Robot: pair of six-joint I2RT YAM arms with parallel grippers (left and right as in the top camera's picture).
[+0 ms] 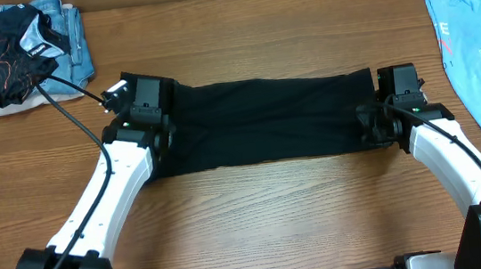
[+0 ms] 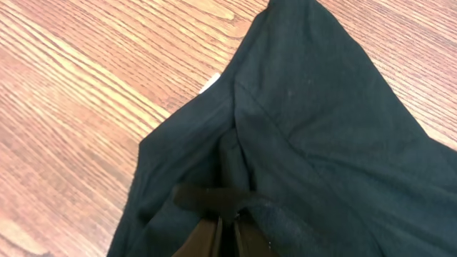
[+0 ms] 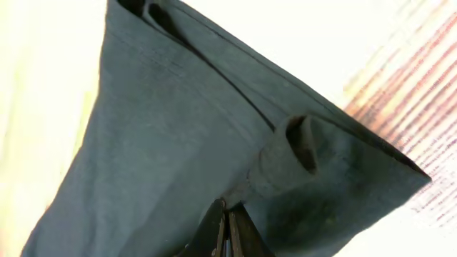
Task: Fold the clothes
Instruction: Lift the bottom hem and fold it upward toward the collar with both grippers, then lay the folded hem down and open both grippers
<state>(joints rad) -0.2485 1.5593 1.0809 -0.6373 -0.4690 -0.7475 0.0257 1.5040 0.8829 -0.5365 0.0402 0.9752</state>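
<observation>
Overhead, the wooden table [image 1: 260,231] carries the black T-shirt [image 1: 266,118] across its middle, drawn out as a long flat band between the two arms. The light blue T-shirt [image 1: 473,47] lies loose along the right edge, well apart, and a pile of other clothes [image 1: 22,54] sits at the far left corner. No basket or bin shows, so everything rests on bare wood. The left gripper [image 2: 225,218] is clenched on a bunched fold at the band's left end, and the right gripper [image 3: 227,221] is pinched tight on the cloth at the opposite end. This looks like the middle of a fold, with the shirt already doubled lengthwise and held taut. The next move likely calls for laying the shirt down, with enough tension that the layers don't slip, then letting go of the right end.
</observation>
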